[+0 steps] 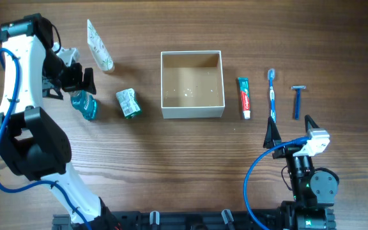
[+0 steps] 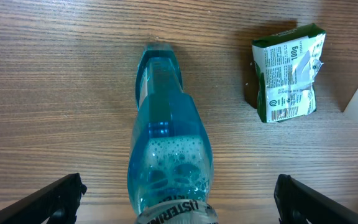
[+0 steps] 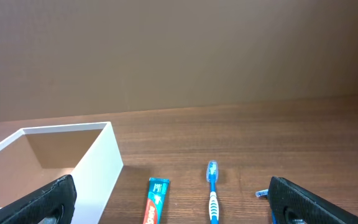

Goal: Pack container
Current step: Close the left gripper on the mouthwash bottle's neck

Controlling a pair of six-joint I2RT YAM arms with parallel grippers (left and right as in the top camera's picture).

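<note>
One white-walled container (image 1: pixel 192 112) sits at the centre of the frame. To its right are one toothpaste tube (image 1: pixel 244 98), one blue toothbrush (image 1: pixel 272 96) and one blue razor (image 1: pixel 297 102). To its left are one blue mouthwash bottle (image 1: pixel 88 110), one crumpled green packet (image 1: pixel 128 103) and, upper left, one white pouch (image 1: pixel 99 46).

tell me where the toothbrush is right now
In the overhead view, the toothbrush lies right of the container, between the toothpaste and the razor.
</note>
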